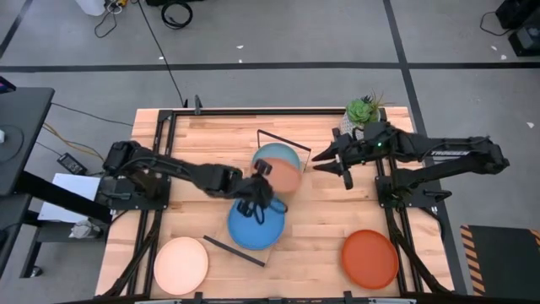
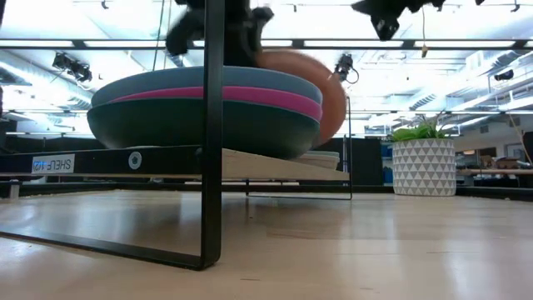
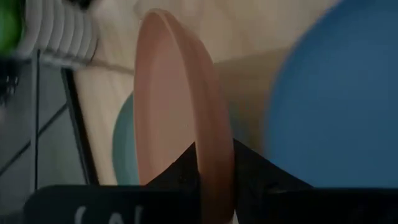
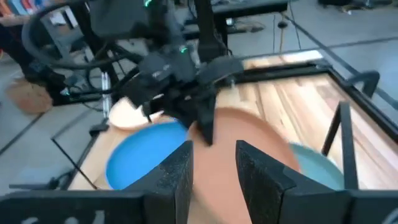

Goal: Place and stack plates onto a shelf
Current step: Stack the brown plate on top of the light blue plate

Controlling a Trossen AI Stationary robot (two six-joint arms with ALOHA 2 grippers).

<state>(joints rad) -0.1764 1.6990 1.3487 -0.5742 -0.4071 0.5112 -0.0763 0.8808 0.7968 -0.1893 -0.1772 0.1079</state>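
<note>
A robotics lab: beyond the wooden surface stretch grey floor with taped lines, loose cables, ceiling strip lights and other workstations.

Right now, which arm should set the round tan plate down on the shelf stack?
Left. The left gripper already pinches the round tan plate by its edge above the light-blue plate; the right gripper hovers open beside it.
</note>
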